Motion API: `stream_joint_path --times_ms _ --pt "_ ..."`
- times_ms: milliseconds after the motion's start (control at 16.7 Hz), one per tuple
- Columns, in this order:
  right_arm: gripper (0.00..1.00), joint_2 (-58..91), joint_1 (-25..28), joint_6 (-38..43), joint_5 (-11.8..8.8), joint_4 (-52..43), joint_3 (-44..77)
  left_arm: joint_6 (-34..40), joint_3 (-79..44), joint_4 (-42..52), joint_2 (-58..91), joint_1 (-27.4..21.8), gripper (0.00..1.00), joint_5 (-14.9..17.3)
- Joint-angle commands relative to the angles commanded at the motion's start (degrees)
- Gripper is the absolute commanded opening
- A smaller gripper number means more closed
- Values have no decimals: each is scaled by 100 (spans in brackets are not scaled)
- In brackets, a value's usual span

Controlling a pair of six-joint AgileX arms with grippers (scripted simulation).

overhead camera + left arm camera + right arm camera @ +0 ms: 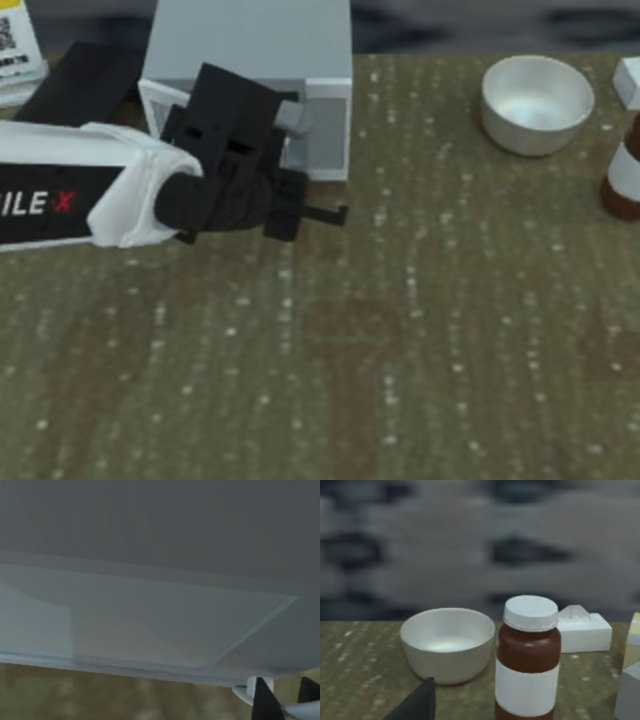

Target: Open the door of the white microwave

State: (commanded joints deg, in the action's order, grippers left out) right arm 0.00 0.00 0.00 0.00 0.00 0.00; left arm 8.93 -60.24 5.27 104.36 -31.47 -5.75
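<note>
Top view shows the white microwave (250, 60) at the back of the tabletop (400, 350), left of the middle. Its door (300, 135) faces the front. My left arm reaches in from the left, and its tool (250, 190) sits right at the door. I cannot tell if this tool is open or closed. A white bowl (537, 103) and a brown bottle (625, 175) stand far to the right. My right tool (417, 702) is well short of the bowl.

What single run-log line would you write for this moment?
left gripper: at the door of the white microwave | door: looks slightly ajar | right arm: out of top view | nearby: bowl
</note>
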Motion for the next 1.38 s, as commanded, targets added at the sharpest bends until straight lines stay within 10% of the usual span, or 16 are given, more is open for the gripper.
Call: stream_joint_path --times_ms 1380 --pt "100 0 0 0 0 0 0 -384 269 -89 -206 136 0 329"
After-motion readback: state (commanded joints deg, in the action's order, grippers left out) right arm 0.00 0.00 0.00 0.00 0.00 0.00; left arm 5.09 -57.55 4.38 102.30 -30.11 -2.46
